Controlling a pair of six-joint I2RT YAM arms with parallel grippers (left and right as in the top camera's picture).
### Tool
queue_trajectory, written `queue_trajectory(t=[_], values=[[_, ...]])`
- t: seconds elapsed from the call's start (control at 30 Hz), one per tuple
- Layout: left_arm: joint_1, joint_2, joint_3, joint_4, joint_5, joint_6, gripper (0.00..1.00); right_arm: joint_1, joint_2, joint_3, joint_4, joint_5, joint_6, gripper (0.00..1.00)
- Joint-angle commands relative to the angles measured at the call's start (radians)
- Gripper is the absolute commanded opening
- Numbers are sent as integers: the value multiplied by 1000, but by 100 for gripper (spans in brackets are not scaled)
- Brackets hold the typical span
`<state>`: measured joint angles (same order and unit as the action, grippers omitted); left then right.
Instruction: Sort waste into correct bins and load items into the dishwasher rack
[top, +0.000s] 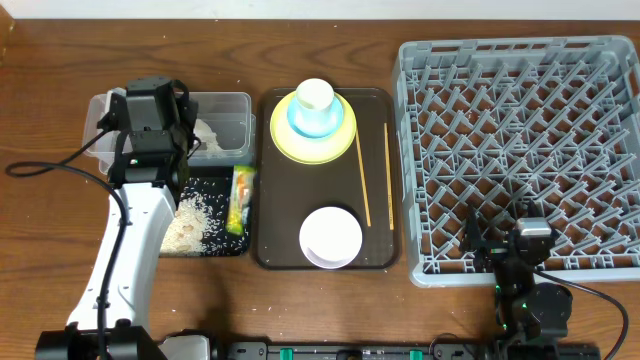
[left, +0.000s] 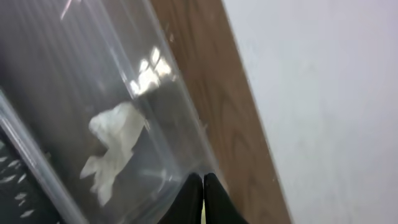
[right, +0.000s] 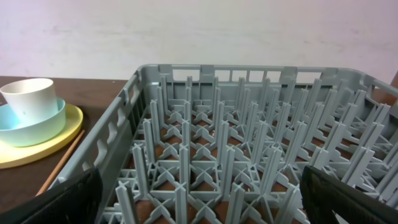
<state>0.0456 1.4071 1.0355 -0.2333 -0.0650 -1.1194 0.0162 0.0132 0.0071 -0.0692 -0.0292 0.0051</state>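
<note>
My left gripper is shut with nothing held, its tips well above the clear tub. A crumpled white tissue lies inside that tub, apart from the fingers. In the overhead view the left wrist hangs over the tub's left half. Loose rice and a snack wrapper rest on the black tray. A white cup sits in a blue bowl on the yellow-green plate. My right gripper stands open at the grey rack's front edge.
A dark brown serving tray holds the stacked dishes, a white bowl and two chopsticks. The rack fills the right side. A black cable trails left of the left arm.
</note>
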Motion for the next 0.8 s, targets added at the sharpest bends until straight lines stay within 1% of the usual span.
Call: queue_trajectory(t=[0.0, 0.1, 0.13, 0.27, 0.33, 0.4, 0.5, 0.63, 0.7, 0.77], values=[[1, 4, -3, -68, 119, 84, 6, 1, 0, -2, -3, -2, -14, 99], [1, 4, -3, -184, 138, 132, 8, 1, 0, -2, -3, -2, -14, 99], [1, 4, -3, -219, 145, 160, 10, 1, 0, -2, -3, -2, -14, 99], [1, 4, -3, -346, 164, 346, 17, 1, 0, -2, -3, -2, -14, 99], [1, 3, -3, -399, 163, 410, 27, 1, 0, -2, -3, -2, -14, 99], [1, 3, -3, -464, 163, 472, 32, 1, 0, -2, -3, -2, -14, 99], [1, 6, -3, -539, 163, 573, 33, 1, 0, -2, -3, -2, -14, 99], [1, 13, -14, -613, 163, 723, 32, 1, 0, -2, -3, -2, -14, 99], [1, 13, -34, -623, 163, 769, 32, 1, 0, -2, -3, -2, -14, 99], [1, 13, -64, -615, 163, 787, 32, 1, 0, -2, -3, -2, -14, 99]])
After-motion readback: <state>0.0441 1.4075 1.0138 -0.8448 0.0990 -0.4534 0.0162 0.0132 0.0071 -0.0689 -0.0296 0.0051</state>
